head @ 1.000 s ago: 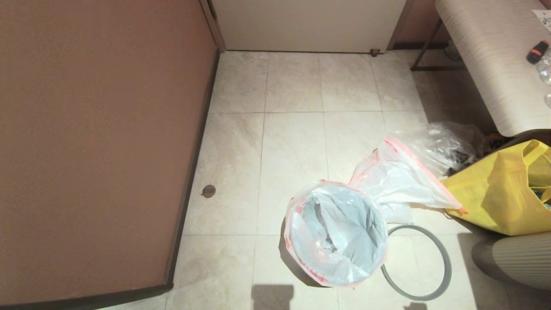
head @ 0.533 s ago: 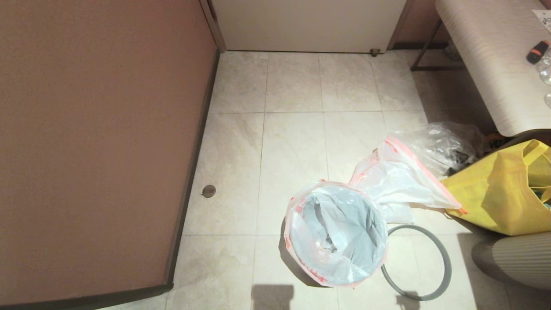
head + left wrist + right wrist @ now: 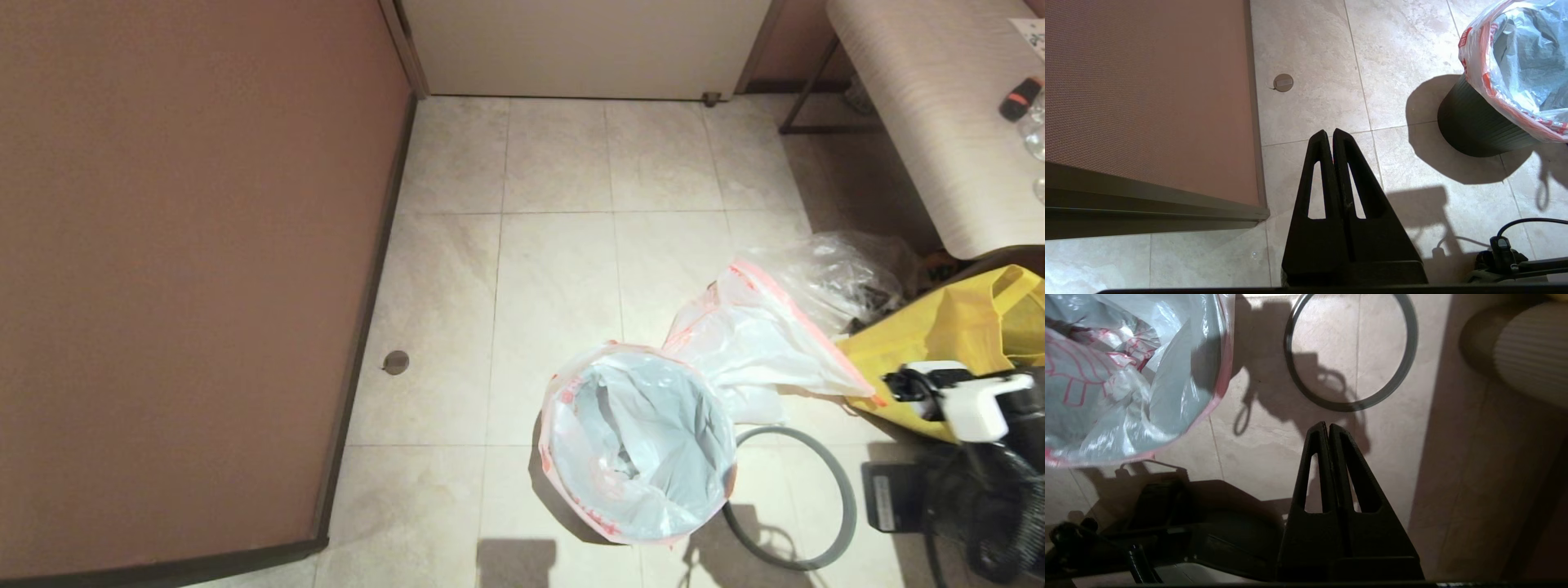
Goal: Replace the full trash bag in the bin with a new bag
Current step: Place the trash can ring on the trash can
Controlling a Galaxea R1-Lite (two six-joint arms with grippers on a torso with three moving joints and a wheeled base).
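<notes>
My right arm has swung into view at 4 o'clock. I count 1 bin (image 3: 563, 498) holding the full trash bag (image 3: 641, 445), 1 new bag (image 3: 755, 339) at its 1 o'clock, 1 grey ring (image 3: 845, 498). Left gripper (image 3: 1329, 131) and right gripper (image 3: 1325, 424) both closed, empty.

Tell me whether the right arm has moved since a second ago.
Yes. The right arm has come into the head view at the lower right, in front of the yellow tote, beside the grey ring; earlier it was out of frame.
</notes>
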